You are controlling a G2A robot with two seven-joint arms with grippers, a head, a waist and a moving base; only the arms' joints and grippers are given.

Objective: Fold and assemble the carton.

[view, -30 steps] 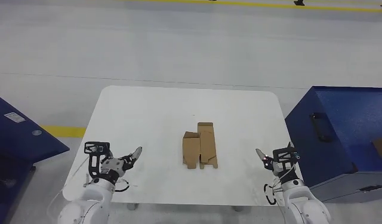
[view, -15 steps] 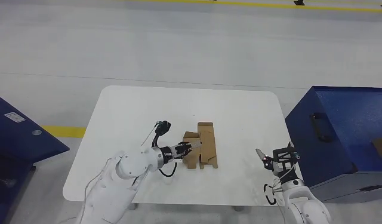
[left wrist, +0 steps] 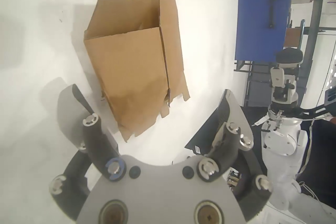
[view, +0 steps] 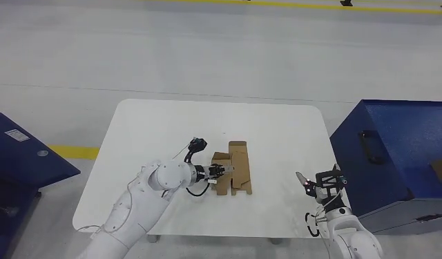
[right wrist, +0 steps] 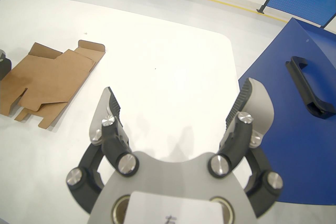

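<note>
On the white table [view: 152, 128], flattened carton [view: 238, 164], left jaws spread wide just beside it — right jaws parted, well apart.

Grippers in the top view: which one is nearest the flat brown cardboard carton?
The left gripper, open beside the flat brown cardboard carton; the right gripper, also open, sits apart at a corner of the white table.

Open table [view: 166, 128] lies beyond the carton [view: 235, 164] and across to the right gripper [view: 320, 181], the left gripper [view: 217, 170] crowds its left edge, and a blue bin [view: 387, 155] flanks the table's right edge
</note>
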